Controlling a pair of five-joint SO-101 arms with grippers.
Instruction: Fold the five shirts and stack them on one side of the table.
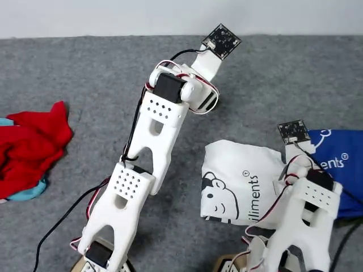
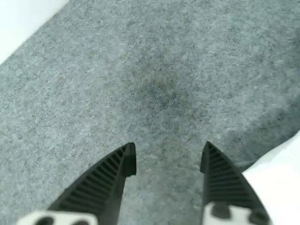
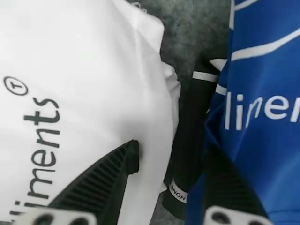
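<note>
- My right gripper (image 3: 171, 152) is spread and holds nothing. One finger (image 3: 108, 178) hangs over the white shirt (image 3: 79, 93) and the other over the blue shirt (image 3: 262, 117). I cannot tell whether either finger touches cloth.
- The white shirt (image 1: 244, 181) lies in a folded, roughly square packet on the grey table (image 1: 102, 85). Its line of print runs from the near side of the table toward the far side.
- The blue shirt (image 1: 340, 164) lies just to the right of the white shirt, and its print runs across the table. My right arm (image 1: 306, 215) covers part of both shirts.
- My right wrist view shows a black shirt (image 3: 187, 136) in the gap between the white shirt and the blue one, with the blue one overlapping its edge. In the high view my right arm lies over that gap.
- The red shirt (image 1: 31, 144) sits bunched up, well apart to the left of the white shirt. It lies on a teal shirt (image 1: 28, 192), which peeks out beneath it.
- My left gripper (image 2: 168, 150) is also spread and empty, above bare table. My left arm (image 1: 147, 141) stretches past the white shirt's left side toward the far side of the table.
</note>
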